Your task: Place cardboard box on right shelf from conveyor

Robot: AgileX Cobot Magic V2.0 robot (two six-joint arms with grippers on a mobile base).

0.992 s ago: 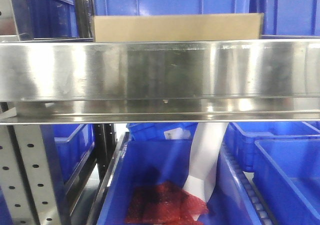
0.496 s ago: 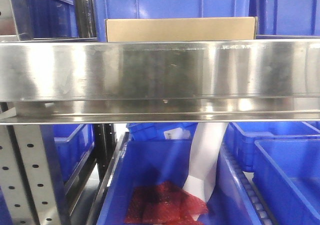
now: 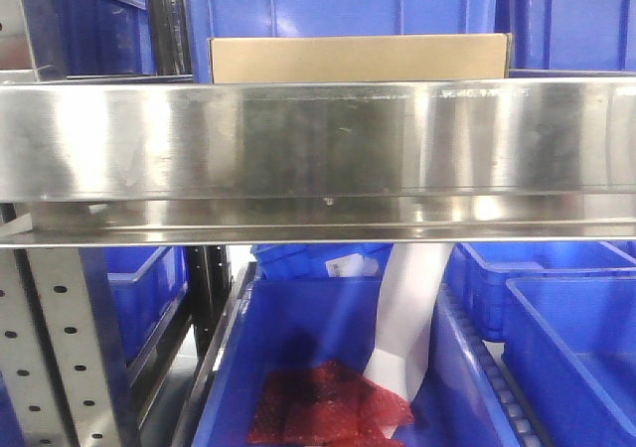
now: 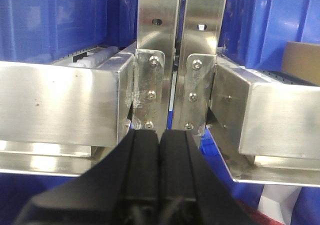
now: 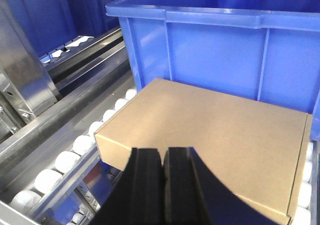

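Since the cardboard box [image 5: 210, 140] lies flat on the right shelf [image 3: 318, 139] rollers before a blue bin [image 5: 220, 40], placement looks done; both grippers [image 5: 162, 177] [image 4: 159, 150] are closed and empty.

The left gripper [image 4: 159, 150] sits at the bottom of the view, its two black fingers [image 4: 142, 155] pressed together with no gap. Just beyond stand two steel uprights [image 4: 157, 25], bolted to shiny shelf lips [image 4: 60, 105] on either side. Blue bins [image 4: 60, 20] fill the background. A corner of the cardboard box [image 4: 302, 62] shows at far right.
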